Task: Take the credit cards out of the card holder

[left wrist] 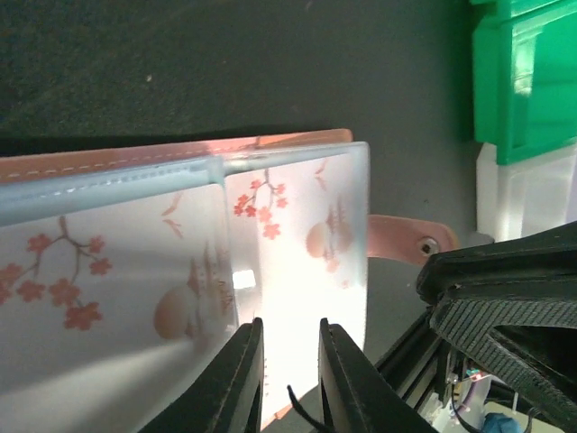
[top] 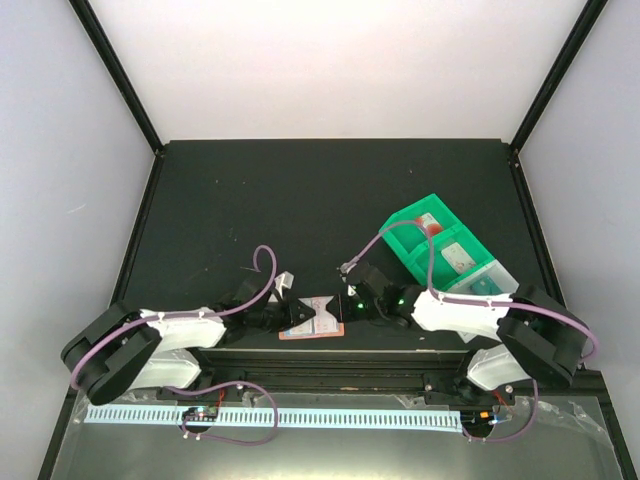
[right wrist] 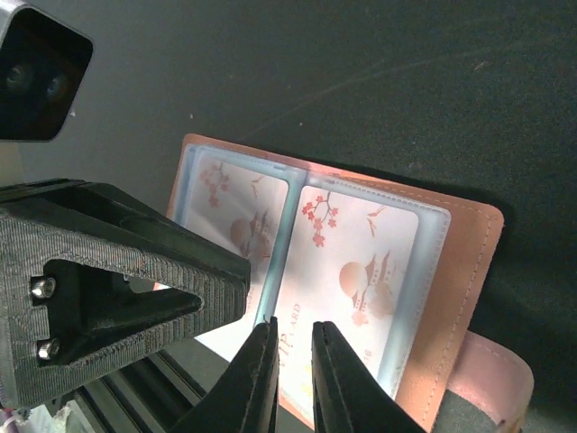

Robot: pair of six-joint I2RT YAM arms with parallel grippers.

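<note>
The right gripper (right wrist: 293, 332) has its fingers drawn almost together, still a little open over the card holder (right wrist: 460, 271), just beside the seam between two clear pockets. Right above those fingertips, at bottom centre of the right wrist view, small print peeks out that looks like "IP". More lettering beside the round motif ends in "ARD", and the rest is too small to read.

Over to the left gripper (left wrist: 288, 334). Its fingers stand narrowly apart at the lower edge of the neighbouring pocket, and whether they actually bite on it cannot be told.

Both pockets show printed cards (left wrist: 297, 234) with red blossom sprigs and a pale orange disc. The salmon snap tab (left wrist: 410, 239) pokes out at right of centre.

From the top camera, the holder lies open at lower centre of the frame on the dark table (top: 300, 200), a gripper at each end. The green bin (left wrist: 505, 90) sits up and to the right.
</note>
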